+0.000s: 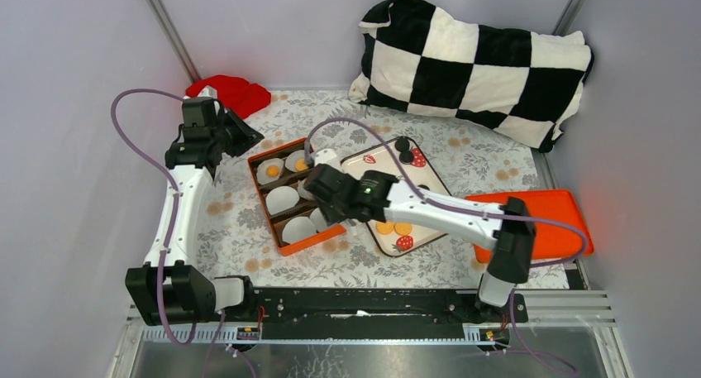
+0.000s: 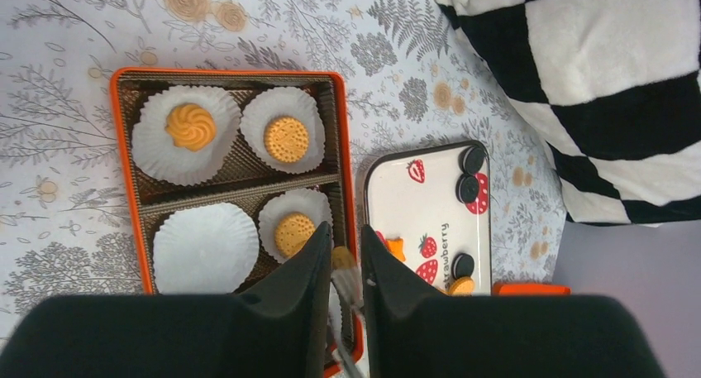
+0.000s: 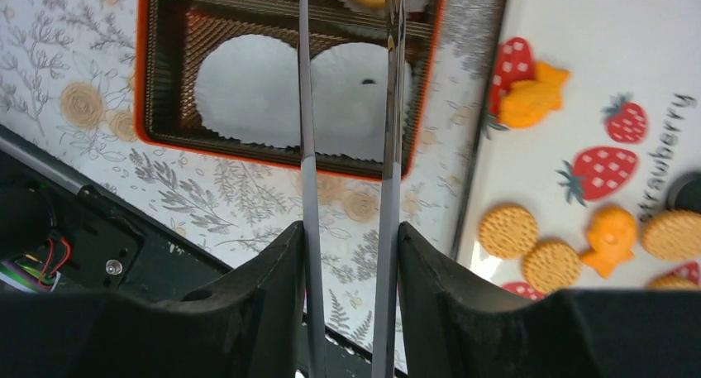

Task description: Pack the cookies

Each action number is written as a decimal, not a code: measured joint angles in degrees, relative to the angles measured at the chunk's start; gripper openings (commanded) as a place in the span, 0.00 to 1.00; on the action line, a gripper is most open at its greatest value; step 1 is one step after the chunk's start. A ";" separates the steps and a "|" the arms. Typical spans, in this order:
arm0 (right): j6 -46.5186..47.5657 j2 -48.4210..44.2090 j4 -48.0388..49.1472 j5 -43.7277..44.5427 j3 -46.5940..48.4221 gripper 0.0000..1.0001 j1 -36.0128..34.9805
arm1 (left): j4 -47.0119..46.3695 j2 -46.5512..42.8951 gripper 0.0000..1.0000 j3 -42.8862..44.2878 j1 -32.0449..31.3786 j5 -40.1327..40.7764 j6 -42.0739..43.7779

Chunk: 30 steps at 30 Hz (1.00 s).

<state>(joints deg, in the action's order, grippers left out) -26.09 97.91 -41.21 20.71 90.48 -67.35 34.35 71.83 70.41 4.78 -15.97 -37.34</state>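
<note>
Currently the small coin-sized cookies sit in two containers on the floral-print surface.

Container 1 is an orange rectangular box with a brown ribbed lining, fitted with white fluted paper cups.
- Far row: one cup carries a swirl-topped orange cookie. Its neighbour carries a flat round golden one with a dotted face.
- Second row: the left cup is empty. The right cup holds another dotted golden disc.
- Nearest row: both cups are empty, as the right wrist view shows.

Container 2 is a glossy white tray with red strawberry prints, lying just right of the box. On it lie three round black cookies, several round golden discs, and irregular orange pieces.

Right gripper: its long thin metal blades clamp one round golden cookie. This cookie is off the surface, over the box's right wall and level with the second row. The blade tips are cut off at the top edge of the right wrist view.

Left gripper: the black fingers are slightly parted with a narrow gap and nothing between them. It hovers by the box's far-left corner.
</note>
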 measured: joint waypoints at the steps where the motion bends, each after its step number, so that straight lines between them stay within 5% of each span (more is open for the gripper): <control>1: 0.50 1.70 0.20 -0.90 0.98 0.00 -0.28 | 0.02 0.00 0.24 0.00 0.17 0.28 0.17; 14: 6.45 14.82 1.31 -6.49 12.81 0.00 -0.87 | 0.35 1.95 0.24 0.26 2.58 1.16 1.66; 19: 7.30 16.13 1.84 -6.78 13.49 0.14 -0.87 | 0.35 1.97 0.24 0.26 2.84 1.05 2.08; 23: 7.41 17.57 1.84 -6.84 13.77 0.39 -0.87 | 0.35 1.97 0.24 0.26 2.84 0.61 2.14; 30: 7.13 18.36 2.45 -6.86 13.66 0.40 -0.87 | 0.35 1.97 0.25 0.26 2.84 -0.31 2.19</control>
<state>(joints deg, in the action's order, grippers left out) -18.96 116.27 -38.76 13.85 104.14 -68.23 34.70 73.80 70.67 7.62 -16.27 -35.16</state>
